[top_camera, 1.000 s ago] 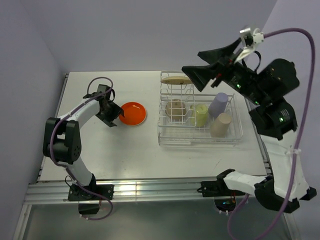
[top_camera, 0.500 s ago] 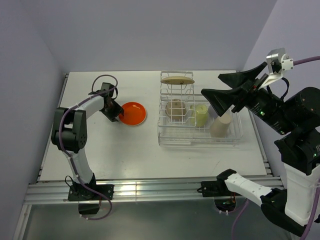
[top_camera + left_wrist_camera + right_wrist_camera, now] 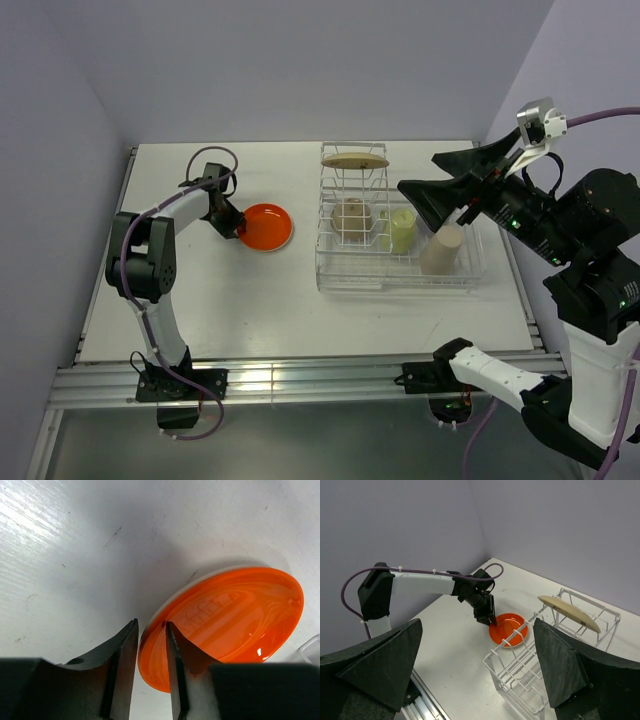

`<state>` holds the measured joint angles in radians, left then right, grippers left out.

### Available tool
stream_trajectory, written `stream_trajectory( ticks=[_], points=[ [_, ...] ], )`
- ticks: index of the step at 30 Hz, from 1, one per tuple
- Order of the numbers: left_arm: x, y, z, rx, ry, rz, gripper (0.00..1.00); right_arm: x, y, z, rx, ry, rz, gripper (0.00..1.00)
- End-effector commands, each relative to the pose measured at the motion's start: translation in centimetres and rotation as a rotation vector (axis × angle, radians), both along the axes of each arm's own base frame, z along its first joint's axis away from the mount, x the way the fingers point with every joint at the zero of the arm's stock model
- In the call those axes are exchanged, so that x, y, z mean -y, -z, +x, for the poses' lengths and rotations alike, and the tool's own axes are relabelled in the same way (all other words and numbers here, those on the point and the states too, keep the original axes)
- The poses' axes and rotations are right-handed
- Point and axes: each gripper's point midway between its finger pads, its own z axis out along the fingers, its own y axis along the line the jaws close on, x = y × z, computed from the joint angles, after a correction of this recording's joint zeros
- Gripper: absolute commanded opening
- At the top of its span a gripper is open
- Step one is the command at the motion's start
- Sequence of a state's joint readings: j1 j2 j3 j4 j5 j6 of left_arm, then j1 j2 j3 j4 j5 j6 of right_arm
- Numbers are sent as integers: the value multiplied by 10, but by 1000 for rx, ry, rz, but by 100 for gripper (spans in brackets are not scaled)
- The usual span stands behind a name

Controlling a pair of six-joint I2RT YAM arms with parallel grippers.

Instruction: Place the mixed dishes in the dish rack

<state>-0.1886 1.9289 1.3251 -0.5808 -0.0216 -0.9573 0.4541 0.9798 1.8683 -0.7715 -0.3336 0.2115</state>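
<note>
The orange plate (image 3: 270, 228) lies on the white table left of the dish rack (image 3: 400, 272). My left gripper (image 3: 230, 222) is closing on the plate's left rim, one finger inside the rim and one outside, as the left wrist view shows (image 3: 151, 630) on the plate (image 3: 235, 615). The cream-yellow saucer (image 3: 354, 160) stands on edge in the rack's upright slots. The off-white bowl (image 3: 352, 217), the yellow-green cup (image 3: 403, 230) and the tan cup (image 3: 441, 249) stand in the basket. The lavender cup is hidden. My right gripper (image 3: 442, 186) hangs high over the rack, wide open and empty.
The right wrist view shows the left arm (image 3: 420, 582) reaching across the table to the plate (image 3: 509, 629), with the rack's wire slots (image 3: 520, 672) just right of it. The table's metal rail (image 3: 300, 378) runs along the near edge.
My left gripper came down onto the plate's rim and is closing on it. My right arm swung toward the near edge and to the right, away from the saucer, and now covers the lavender cup.
</note>
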Motion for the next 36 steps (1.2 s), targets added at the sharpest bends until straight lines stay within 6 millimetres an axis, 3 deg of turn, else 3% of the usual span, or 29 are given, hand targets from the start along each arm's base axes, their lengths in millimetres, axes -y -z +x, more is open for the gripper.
stream_trajectory(
  ticks=[1,8,17,25,36],
  points=[
    [-5,-16,13,50,15,27,34,-5,-1,4,13,-15,-6,100],
    [-9,-11,5,21,12,49,23,-3,3,5,24,-5,-32,100],
    [-17,-16,0,6,3,92,1,-5,10,7,15,-14,-39,100],
    [-23,-28,-12,-3,-14,107,0,-11,19,12,3,-33,-50,100],
    [-26,-51,-17,29,-35,108,0,-7,36,33,-83,56,-17,100]
  ],
)
